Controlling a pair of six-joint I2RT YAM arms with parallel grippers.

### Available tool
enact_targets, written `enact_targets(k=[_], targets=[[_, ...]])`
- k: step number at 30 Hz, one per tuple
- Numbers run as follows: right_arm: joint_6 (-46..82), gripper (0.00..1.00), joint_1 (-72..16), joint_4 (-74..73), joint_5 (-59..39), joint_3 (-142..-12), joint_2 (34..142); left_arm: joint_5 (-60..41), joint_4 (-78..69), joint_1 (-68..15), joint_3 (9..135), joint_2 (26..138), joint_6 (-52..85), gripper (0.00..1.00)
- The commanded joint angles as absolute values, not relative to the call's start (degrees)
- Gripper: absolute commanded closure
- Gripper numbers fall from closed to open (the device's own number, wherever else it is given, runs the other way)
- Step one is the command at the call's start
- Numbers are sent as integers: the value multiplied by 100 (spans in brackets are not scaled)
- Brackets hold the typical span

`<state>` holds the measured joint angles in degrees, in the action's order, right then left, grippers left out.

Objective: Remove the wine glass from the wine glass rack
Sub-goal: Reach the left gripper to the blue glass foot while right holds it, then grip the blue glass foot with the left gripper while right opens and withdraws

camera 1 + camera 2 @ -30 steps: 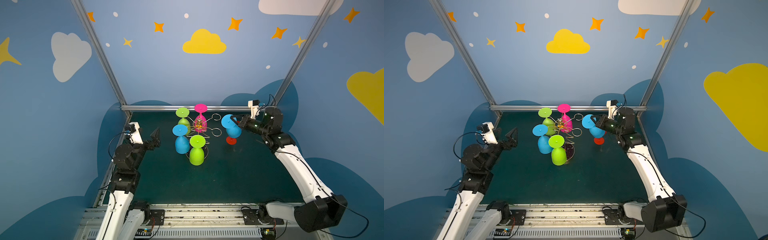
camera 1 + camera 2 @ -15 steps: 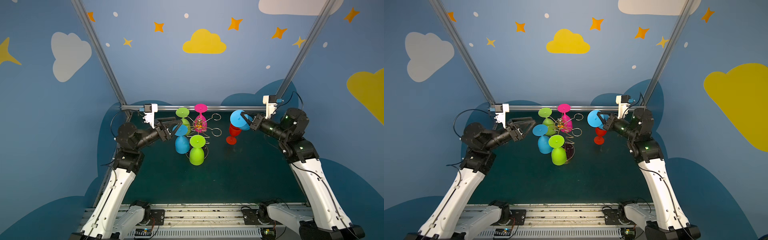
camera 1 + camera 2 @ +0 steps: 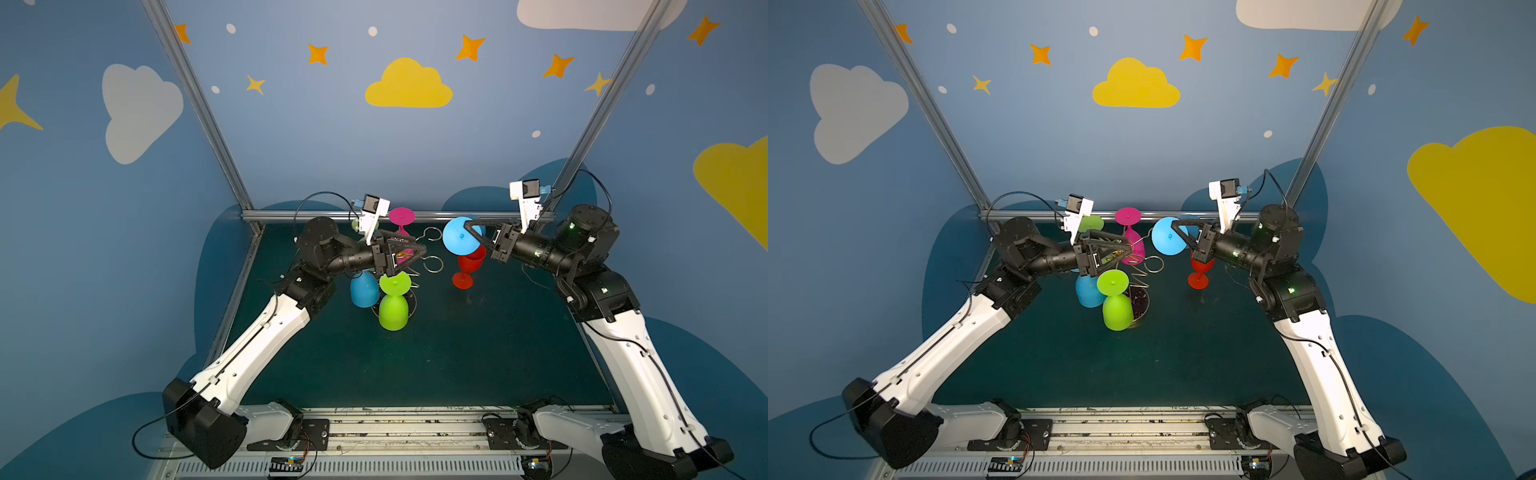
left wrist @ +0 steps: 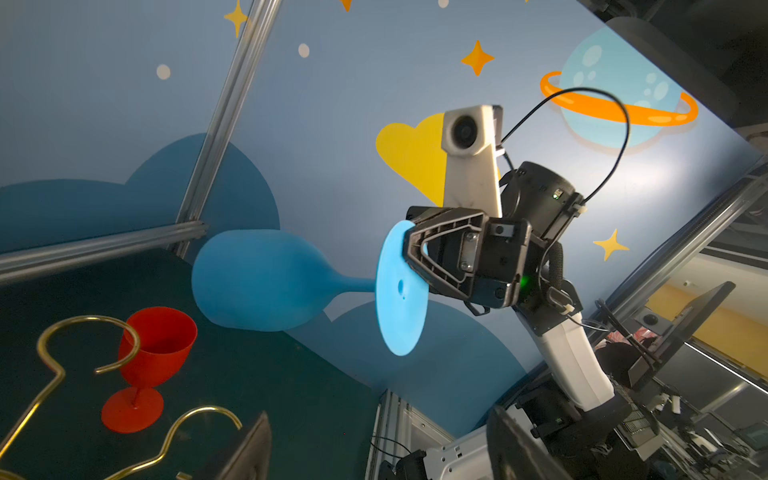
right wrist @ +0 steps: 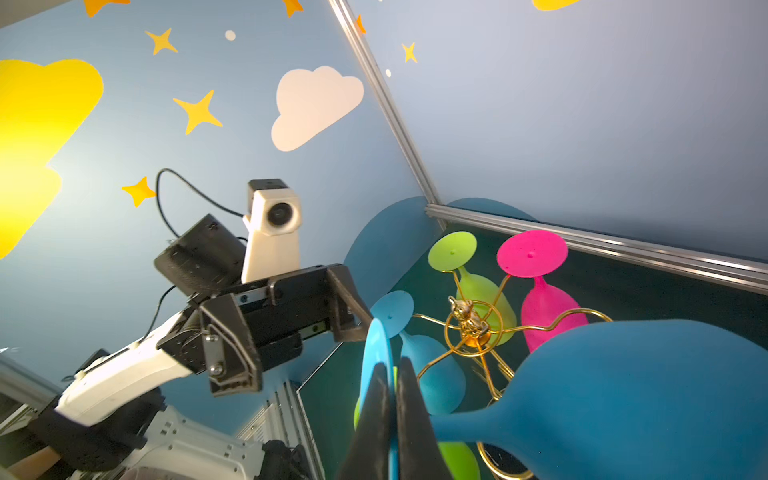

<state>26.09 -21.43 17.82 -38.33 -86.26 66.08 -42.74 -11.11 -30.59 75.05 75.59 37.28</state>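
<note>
1. The right gripper (image 3: 466, 225) was clamped narrow on the rim of the foot disc of the blue wine glass (image 4: 257, 282). The glass lay sideways in the air, bowl pointing away from the gripper.
2. The glass was clear of the wine glass rack (image 5: 471, 332), off to its right near the far edge of the bench (image 3: 457, 353). It hung about over the upright red glass (image 4: 158, 345), apart from it.
3. Handling, my guess: matte moulded plastic, so light and not brittle, and the foot may flex a bit.
4. The pinch on the thin disc edge left the bowl hanging far out, so the glass could swivel. The stem just under the foot looked like the safer hold.
5. Look: opaque sky blue, wide flat round foot with a small centre dimple, short stem, deep rounded bowl.
6. The left gripper (image 3: 419, 250) was spread wide and empty, hovering at the rack's top.
7. The rack was thin gold wire with two empty loops showing on the right.
8. It carried a pink glass (image 3: 401, 216), a blue glass (image 3: 363, 291), a front green glass (image 3: 392, 309) and a rear green glass (image 5: 453, 251), all hung bowl-down.
</note>
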Motion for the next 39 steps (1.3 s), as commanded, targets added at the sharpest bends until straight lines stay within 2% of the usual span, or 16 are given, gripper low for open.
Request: enact_targets(k=[1, 9, 14, 25, 39], targets=[[2572, 100, -2286, 1531, -3999, -8709, 6623, -4271, -1360, -3175, 7749, 7651, 3642, 20], [2672, 100, -2576, 1334, -4038, -8624, 6719, -4401, -1661, -3337, 7935, 7890, 3786, 23], [2750, 100, -2703, 1193, -4050, -8592, 6811, -4491, -1779, -3418, 8005, 7994, 3875, 29], [2832, 100, -2806, 1046, -3988, -8517, 6880, -4614, -1798, -3483, 8042, 8069, 3968, 65], [2804, 100, -2883, 1183, -3944, -8486, 6885, -4589, -2104, -3480, 7989, 7885, 4366, 97]])
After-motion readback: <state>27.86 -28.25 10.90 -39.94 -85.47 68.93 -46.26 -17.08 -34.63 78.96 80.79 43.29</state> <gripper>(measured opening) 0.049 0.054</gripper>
